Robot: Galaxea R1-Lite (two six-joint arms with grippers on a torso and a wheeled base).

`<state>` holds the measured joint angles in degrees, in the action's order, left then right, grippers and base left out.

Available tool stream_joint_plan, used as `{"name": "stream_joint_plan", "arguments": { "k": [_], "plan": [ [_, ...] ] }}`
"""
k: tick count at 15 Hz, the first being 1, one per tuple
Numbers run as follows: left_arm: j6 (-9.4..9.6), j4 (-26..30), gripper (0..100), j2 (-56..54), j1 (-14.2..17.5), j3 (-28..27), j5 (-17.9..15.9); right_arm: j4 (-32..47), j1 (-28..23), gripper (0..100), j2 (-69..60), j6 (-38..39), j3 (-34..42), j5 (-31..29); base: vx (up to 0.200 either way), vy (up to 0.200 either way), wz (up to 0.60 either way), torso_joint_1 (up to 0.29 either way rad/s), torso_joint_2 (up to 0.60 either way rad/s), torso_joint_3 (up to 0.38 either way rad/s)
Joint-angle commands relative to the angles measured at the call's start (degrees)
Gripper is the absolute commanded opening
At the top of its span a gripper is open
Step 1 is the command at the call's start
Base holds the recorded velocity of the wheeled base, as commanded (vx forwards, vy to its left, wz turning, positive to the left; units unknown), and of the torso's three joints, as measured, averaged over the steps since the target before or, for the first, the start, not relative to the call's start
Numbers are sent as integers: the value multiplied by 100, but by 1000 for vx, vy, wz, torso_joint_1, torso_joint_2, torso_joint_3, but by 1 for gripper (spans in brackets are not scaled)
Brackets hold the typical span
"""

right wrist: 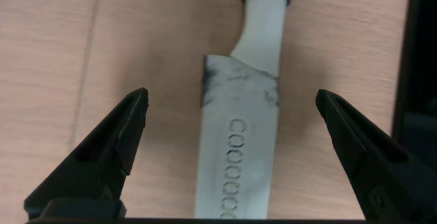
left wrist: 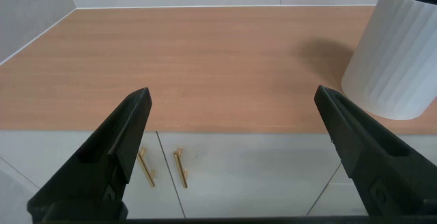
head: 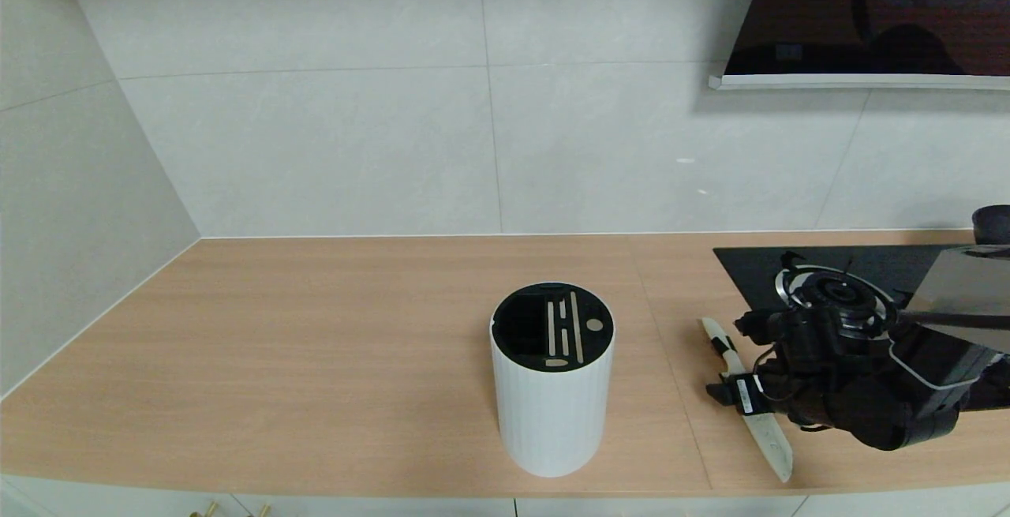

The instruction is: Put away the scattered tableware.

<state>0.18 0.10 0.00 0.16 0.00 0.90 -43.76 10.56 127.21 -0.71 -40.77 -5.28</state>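
One long wooden counter point(head: 316, 359) runs from left to right under a wall point(head: 316, 146) of pale grey tiles. At the far right, up on the wall, hangs a dark range hood point(head: 868, 20), and below it a black cooktop point(head: 750, 264) is set into the counter, with a round burner point(head: 836, 292) on it.

Near the middle of the counter stands a white ribbed holder point(head: 552, 398), upright. Its top is black and has several narrow slots in the middle and a small round hole on the right.

The right gripper point(head: 730, 359) is at the right side, between the holder and the cooktop, low over the counter. Its two fingers are spread wide and have hold of nothing. Between them, on the wood, lies the knife point(right wrist: 242, 135). It is flat on the counter, with the black and white handle to the far side and the white blade pointing to the near edge. The fingers stand on both sides of the blade, apart from it.

The left gripper point(left wrist: 232, 101) is over the near edge of the counter, to the left of the holder. It is also wide open and holds nothing. Under it are cabinet doors with small golden handles point(left wrist: 181, 168).
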Motion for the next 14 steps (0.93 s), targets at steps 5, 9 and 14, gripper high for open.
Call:
{"name": "stream_joint_plan", "arguments": {
  "k": [5, 9, 14],
  "plan": [
    [-1, -1, 100, 0, 2, 0, 6, -9, -27, 100, 155, 9, -98, -43, 0, 0, 0, 0, 0, 0],
    [-1, -1, 100, 0, 2, 0, 6, -9, -71, 0, 217, 9, -116, -52, 0, 0, 0, 0, 0, 0],
    [-1, -1, 100, 0, 2, 0, -2, -9, -71, 0, 199, 9, -107, -52, 0, 0, 0, 0, 0, 0]
  ]
}}
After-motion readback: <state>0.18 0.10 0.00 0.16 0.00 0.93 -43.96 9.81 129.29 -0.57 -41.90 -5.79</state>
